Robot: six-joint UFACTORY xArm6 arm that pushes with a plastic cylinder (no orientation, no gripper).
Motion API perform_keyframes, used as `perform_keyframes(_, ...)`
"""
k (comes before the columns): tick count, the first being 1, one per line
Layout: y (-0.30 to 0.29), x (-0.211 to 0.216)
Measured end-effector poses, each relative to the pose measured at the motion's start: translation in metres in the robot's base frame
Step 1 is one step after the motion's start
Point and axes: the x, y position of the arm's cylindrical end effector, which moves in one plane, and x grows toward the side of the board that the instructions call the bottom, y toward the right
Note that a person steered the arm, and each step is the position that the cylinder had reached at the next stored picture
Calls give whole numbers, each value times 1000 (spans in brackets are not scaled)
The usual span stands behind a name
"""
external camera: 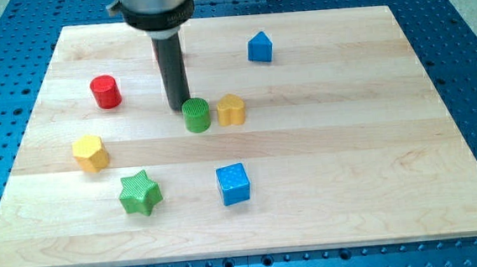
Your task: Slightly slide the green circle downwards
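The green circle point(196, 115) is a short green cylinder near the middle of the wooden board point(349, 143). My tip point(176, 107) rests on the board just to the upper left of it, very close or touching its edge. A yellow heart-shaped block point(231, 110) sits right beside the green circle on the view's right, nearly touching it.
A red cylinder point(105, 91) is at the left. A yellow hexagon block point(90, 153) and a green star point(139, 193) are at the lower left. A blue cube point(233, 184) lies below the green circle. A blue house-shaped block point(259, 47) is at the upper right.
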Motion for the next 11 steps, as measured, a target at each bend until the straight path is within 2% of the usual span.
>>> perform_keyframes(1,23,-27)
perform_keyframes(2,57,-27)
perform_keyframes(4,56,-18)
perform_keyframes(5,35,32)
perform_keyframes(6,19,48)
perform_keyframes(7,5,43)
perform_keyframes(8,5,65)
perform_keyframes(9,2,66)
perform_keyframes(10,-38,74)
perform_keyframes(11,-23,103)
